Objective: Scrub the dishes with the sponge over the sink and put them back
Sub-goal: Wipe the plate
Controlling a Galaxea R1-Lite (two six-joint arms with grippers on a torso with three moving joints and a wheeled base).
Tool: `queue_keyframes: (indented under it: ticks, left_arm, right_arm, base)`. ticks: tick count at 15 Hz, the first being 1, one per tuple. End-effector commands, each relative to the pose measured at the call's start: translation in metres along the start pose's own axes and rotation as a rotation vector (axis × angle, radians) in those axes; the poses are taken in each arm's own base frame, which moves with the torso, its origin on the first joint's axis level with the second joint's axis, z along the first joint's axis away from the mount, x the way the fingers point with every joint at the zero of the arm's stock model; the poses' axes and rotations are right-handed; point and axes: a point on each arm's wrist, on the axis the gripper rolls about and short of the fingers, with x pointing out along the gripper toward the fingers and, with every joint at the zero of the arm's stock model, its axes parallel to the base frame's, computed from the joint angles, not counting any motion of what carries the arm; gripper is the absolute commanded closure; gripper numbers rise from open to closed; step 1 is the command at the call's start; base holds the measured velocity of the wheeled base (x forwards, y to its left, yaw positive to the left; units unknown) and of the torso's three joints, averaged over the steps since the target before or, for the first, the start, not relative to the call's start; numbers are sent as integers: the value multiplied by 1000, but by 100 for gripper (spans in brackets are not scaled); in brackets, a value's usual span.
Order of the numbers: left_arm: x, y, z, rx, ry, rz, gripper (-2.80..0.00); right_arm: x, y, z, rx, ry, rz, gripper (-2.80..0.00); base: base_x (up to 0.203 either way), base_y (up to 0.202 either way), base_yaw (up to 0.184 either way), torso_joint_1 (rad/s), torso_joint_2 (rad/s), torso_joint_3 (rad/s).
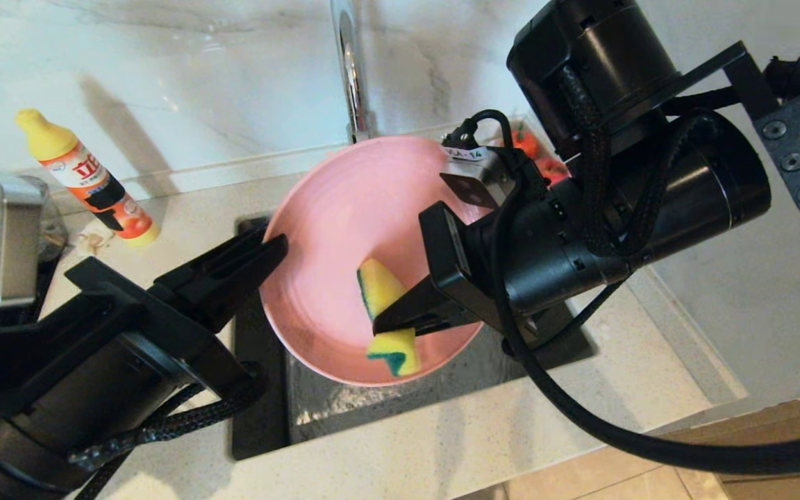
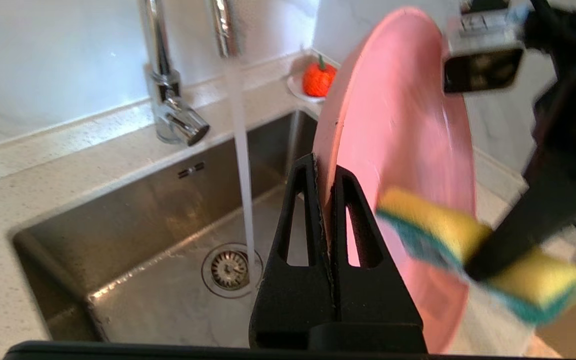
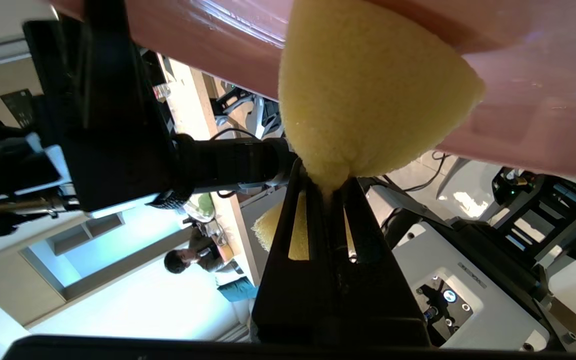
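Observation:
My left gripper (image 1: 278,246) is shut on the rim of the pink plate (image 1: 344,229) and holds it tilted on edge over the steel sink (image 1: 344,410). In the left wrist view, its fingertips (image 2: 313,167) pinch the plate (image 2: 398,135) edge. The right gripper (image 1: 382,323) is shut on the middle of the yellow-and-green sponge (image 1: 379,285), which is pressed against the plate's inner face. The right wrist view shows the right gripper (image 3: 325,182) with the sponge (image 3: 368,90) squashed against the plate (image 3: 543,115).
Water runs from the chrome tap (image 2: 165,75) down toward the drain strainer (image 2: 230,270). A yellow-capped detergent bottle (image 1: 87,177) stands on the counter at the left. A small orange ornament (image 2: 318,80) sits on a dish behind the sink's far corner.

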Motion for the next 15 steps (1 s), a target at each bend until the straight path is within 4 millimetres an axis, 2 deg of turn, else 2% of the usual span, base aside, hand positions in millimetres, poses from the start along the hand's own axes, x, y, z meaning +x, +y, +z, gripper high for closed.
queue_keyframes:
  ticks: [1,6,15]
  left_arm:
    - [-2,0,-1,2,1,1,0]
    - [-1,0,0,1,-5,-10,0]
    - [-5,-1,-13,16,47,-19,0]
  right_arm:
    - [-6,-5,5,18,-22,-8,0]
    - [-12,-13,14,20,-68,-34,0]
    - [-36,-9,14,4,-124,-20,0]
  base:
    - [0,0,0,0,0,0]
    - [0,0,0,0,0,0]
    - [0,0,0,0,0,0]
